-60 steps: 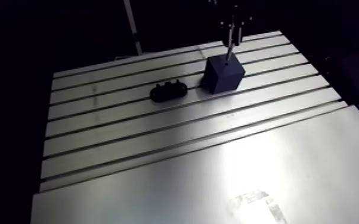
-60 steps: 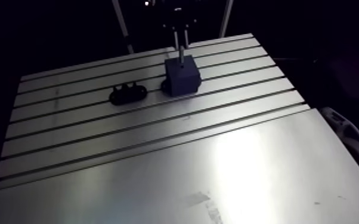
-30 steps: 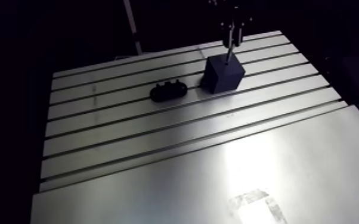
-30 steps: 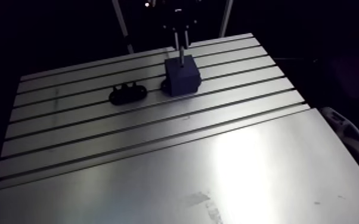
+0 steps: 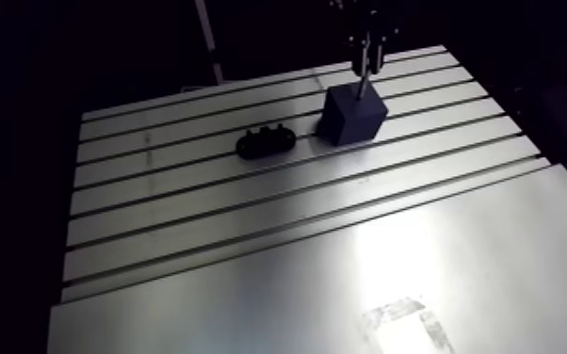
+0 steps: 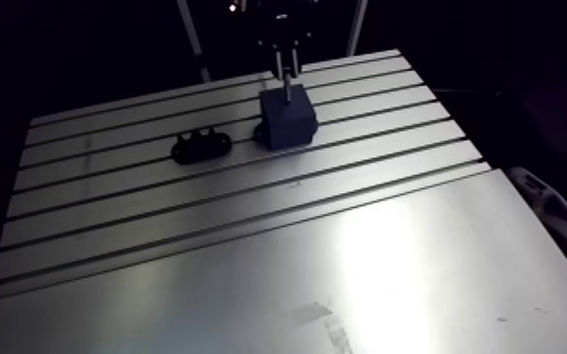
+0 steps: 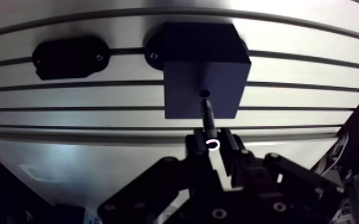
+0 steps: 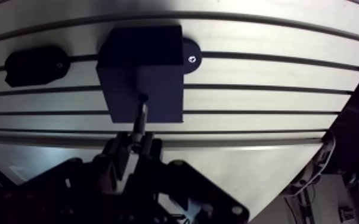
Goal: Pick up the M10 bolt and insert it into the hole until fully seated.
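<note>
A dark blue block [image 7: 203, 71] stands on the slotted table [image 5: 250, 217], with a small round hole [image 7: 204, 93] in its top face. My gripper [image 7: 210, 145] is shut on the M10 bolt [image 7: 208, 116], whose slim shank points straight down from between the fingers. In the wrist view the bolt's tip sits at the hole's mouth; how deep it reaches I cannot tell. In the arm view the gripper [image 5: 366, 66] hangs right above the block [image 5: 353, 118] at the far side of the table.
A black oval holder [image 7: 68, 58] lies on the table beside the block, also seen in the arm view [image 5: 266, 141]. A black round foot [image 8: 189, 55] pokes out from behind the block. A smooth bright plate [image 5: 391, 273] covers the table's near part.
The arm view has shifted slightly, so the camera moved a little. The bolt and gripper stay over the block's hole; no clear move of the things.
</note>
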Controlling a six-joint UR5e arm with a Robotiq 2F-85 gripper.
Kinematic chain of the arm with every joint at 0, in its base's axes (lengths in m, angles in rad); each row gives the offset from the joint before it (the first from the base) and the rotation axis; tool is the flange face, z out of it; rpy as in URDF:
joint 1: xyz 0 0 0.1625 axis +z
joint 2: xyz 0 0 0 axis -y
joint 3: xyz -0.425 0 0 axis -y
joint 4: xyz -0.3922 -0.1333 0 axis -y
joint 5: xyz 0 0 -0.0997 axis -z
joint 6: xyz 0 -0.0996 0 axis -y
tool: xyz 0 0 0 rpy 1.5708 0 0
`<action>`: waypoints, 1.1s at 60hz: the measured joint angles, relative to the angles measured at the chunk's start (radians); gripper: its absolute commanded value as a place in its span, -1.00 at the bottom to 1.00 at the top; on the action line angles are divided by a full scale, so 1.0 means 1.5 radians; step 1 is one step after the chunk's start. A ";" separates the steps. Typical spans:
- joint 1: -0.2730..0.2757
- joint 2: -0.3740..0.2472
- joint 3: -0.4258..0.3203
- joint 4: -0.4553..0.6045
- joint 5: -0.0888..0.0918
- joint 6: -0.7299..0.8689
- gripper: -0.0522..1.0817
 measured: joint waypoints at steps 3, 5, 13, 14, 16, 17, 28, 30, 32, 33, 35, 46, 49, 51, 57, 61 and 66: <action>0.000 0.000 0.000 0.000 0.000 0.000 0.98; 0.000 0.000 0.000 0.000 0.000 0.000 0.98; 0.001 0.001 0.001 0.000 0.000 0.000 0.98; 0.001 0.001 0.001 0.000 0.000 0.000 0.98; 0.001 0.001 0.001 0.000 0.000 0.000 0.98; 0.001 0.001 0.001 0.000 0.000 0.000 0.98; 0.001 0.002 0.002 -0.001 0.000 0.000 0.98; 0.001 0.002 0.002 -0.001 0.000 0.000 0.98; 0.001 0.002 0.002 -0.001 -0.001 0.000 0.98; 0.001 0.002 0.002 -0.001 -0.001 0.000 0.98; 0.001 0.002 0.002 -0.001 -0.001 0.000 0.98; 0.001 0.002 0.001 -0.001 -0.001 0.000 0.98; 0.001 0.002 0.001 -0.002 -0.001 0.000 0.98; 0.001 0.002 0.001 -0.002 -0.001 0.000 0.98; 0.001 0.002 0.001 -0.002 -0.001 0.000 0.98; 0.001 0.002 0.001 -0.002 -0.001 0.000 0.98; 0.001 0.003 0.001 -0.002 -0.001 0.000 0.98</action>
